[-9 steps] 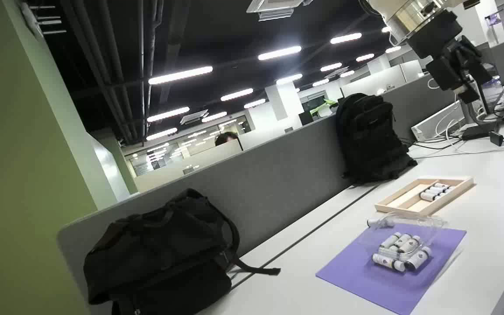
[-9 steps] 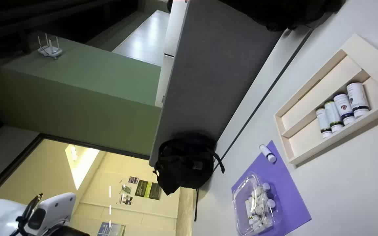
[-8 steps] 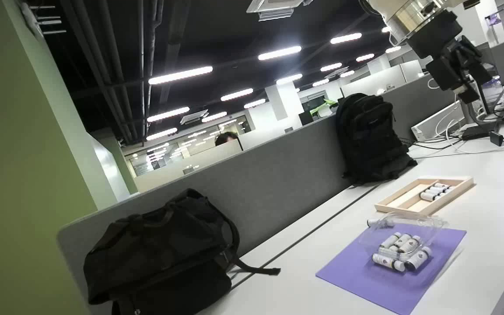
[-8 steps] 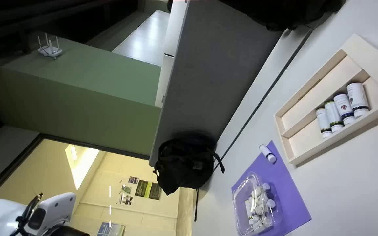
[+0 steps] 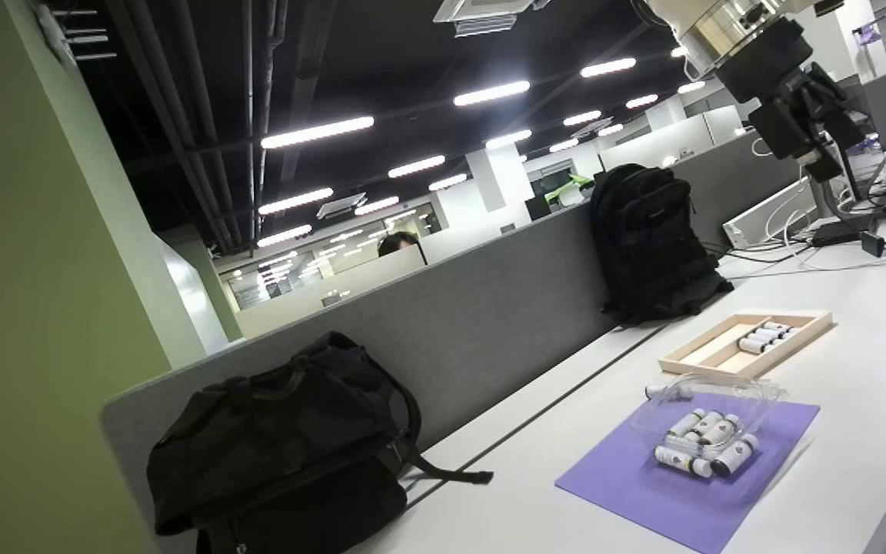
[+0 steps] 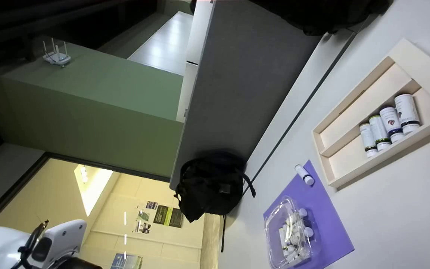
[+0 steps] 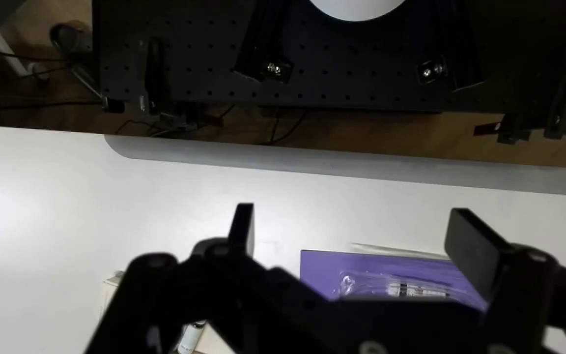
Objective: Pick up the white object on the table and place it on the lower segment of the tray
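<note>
My gripper [image 5: 835, 148] hangs high above the table [image 5: 874, 377]. In the wrist view the gripper [image 7: 354, 231] is open, its fingers wide apart with nothing between them. A small white bottle [image 6: 304, 175] lies on its side at the corner of the purple mat; it also shows in an exterior view [image 5: 654, 392], partly behind a clear container. The light-wood tray [image 5: 708, 370] has two long compartments. Several white bottles [image 6: 390, 121] lie side by side in its lower compartment [image 6: 347, 155]; the upper one [image 6: 353, 102] holds none. The wrist view shows the tray only partly.
A clear plastic container [image 6: 274, 239] with several white bottles stands on the purple mat [image 6: 330, 231], beside the tray. Two black bags [image 5: 281, 446] [image 5: 654, 246] stand against the grey divider panel [image 5: 489, 323]. Cables and a monitor stand [image 5: 835, 211] are at the far end.
</note>
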{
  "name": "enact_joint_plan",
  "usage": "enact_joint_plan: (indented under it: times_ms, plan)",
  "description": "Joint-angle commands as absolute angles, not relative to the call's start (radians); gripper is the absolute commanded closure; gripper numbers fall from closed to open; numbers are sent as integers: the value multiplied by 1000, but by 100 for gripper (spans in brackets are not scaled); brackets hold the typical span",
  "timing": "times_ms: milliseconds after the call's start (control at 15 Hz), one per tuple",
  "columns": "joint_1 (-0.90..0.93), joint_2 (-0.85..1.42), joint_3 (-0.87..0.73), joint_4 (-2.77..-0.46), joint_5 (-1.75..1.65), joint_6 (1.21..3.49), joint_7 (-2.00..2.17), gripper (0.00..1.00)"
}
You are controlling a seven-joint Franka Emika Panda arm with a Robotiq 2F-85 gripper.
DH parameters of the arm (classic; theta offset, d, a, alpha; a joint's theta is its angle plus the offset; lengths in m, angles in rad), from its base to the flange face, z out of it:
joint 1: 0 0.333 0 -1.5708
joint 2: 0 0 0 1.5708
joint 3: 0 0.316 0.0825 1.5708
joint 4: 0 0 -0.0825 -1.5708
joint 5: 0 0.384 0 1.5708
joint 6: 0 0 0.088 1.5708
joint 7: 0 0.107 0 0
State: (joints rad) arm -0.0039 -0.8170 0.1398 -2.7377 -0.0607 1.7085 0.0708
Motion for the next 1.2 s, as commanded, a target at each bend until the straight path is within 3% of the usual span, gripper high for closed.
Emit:
enact_joint_plan:
  times_ms: [0,467,667,733,1133]
  plan:
    - [5,-789,112,-2724,-80,1722,79,0]
    - [-101,-501,-34,-2559,-201,2064,-9,0]
    - [-130,-332,-58,-2399,-184,2088,3,0]
    - [-116,-473,-57,-2539,-185,2112,-19,0]
    - [-114,-443,-58,-2522,-184,2114,-25,0]
